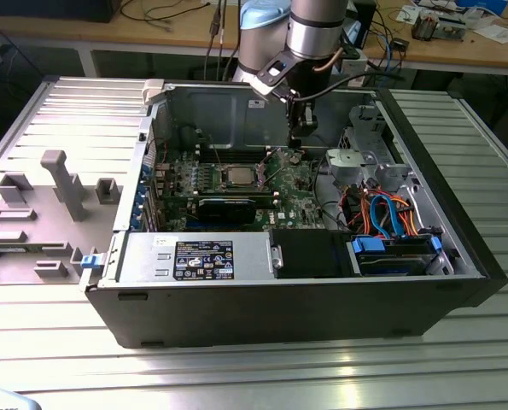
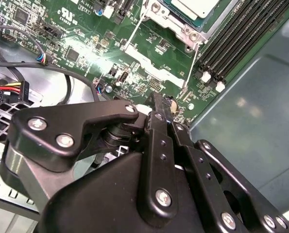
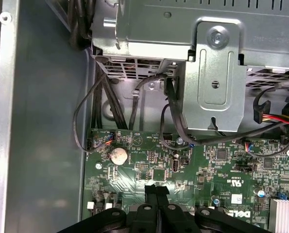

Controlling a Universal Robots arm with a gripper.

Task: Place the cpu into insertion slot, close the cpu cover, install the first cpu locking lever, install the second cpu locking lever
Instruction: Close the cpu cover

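As I watch the exterior view, the gripper [image 1: 295,141] hangs low over the motherboard [image 1: 298,198], near the cpu [image 1: 239,176], which lies in the insertion slot [image 1: 222,178]. In the second wrist view its fingers [image 2: 159,136] meet, holding nothing. In the first wrist view a coin battery [image 3: 118,155] lies near the tips.
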